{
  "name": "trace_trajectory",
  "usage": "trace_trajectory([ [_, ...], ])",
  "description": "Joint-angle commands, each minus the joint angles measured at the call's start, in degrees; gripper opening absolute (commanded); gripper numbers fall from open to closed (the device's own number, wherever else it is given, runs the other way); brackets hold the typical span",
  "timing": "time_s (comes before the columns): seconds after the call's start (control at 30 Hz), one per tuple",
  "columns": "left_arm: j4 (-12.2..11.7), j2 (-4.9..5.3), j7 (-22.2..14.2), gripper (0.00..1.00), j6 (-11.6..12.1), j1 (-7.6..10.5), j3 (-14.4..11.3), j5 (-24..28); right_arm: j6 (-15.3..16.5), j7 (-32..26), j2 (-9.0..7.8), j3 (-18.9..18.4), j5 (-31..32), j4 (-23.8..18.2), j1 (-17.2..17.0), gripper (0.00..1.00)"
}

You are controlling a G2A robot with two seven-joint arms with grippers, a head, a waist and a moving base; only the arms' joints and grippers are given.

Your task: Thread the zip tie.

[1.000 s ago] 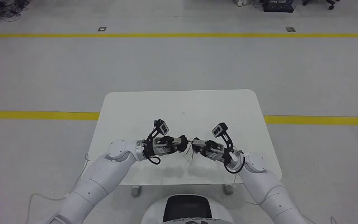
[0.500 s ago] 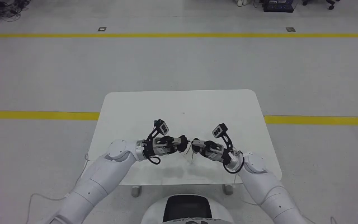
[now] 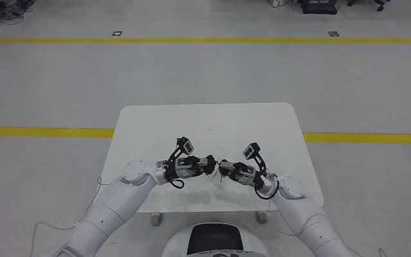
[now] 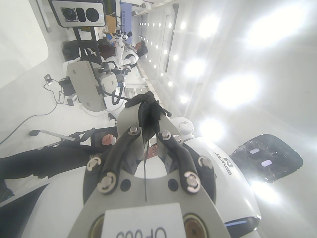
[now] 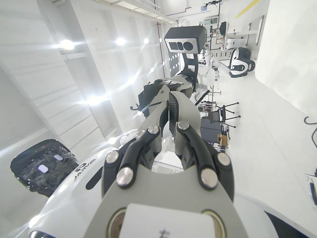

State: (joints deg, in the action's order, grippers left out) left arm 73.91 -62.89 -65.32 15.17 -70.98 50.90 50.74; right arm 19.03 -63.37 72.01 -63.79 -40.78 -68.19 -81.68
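One white table (image 3: 160, 122) under zip tie (image 4: 145, 182)

White table (image 3: 212, 119) with rounded corners, on a pale grey floor (image 3: 205, 70). Two yellow stripes (image 3: 192, 40) cross the floor, one beyond the table and one running under it. Two small square floor plates (image 3: 117, 33) sit just past the far stripe. Loose cables (image 3: 11, 9) lie at the far left corner; dark gear (image 3: 320, 6) at the far right, possibly equipment cases. Wrist views: white ceiling with rows of bright lights (image 4: 235, 90), black chairs (image 5: 226, 112), a grey cord (image 4: 37, 116) trailing on the floor.
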Motion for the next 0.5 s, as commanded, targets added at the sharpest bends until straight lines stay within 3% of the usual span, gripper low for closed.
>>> trace_trajectory([
  [0.0,0.0,0.0,0.0,0.0,0.0,0.0,0.0,0.0,-0.1,0.1,-0.01,0.1,0.1,0.1,0.1,0.0],
  [0.47,0.0,0.0,0.0,0.0,0.0,0.0,0.0,0.0,0.1,0.8,-0.09,0.6,0.7,0.6,0.3,0.0],
])
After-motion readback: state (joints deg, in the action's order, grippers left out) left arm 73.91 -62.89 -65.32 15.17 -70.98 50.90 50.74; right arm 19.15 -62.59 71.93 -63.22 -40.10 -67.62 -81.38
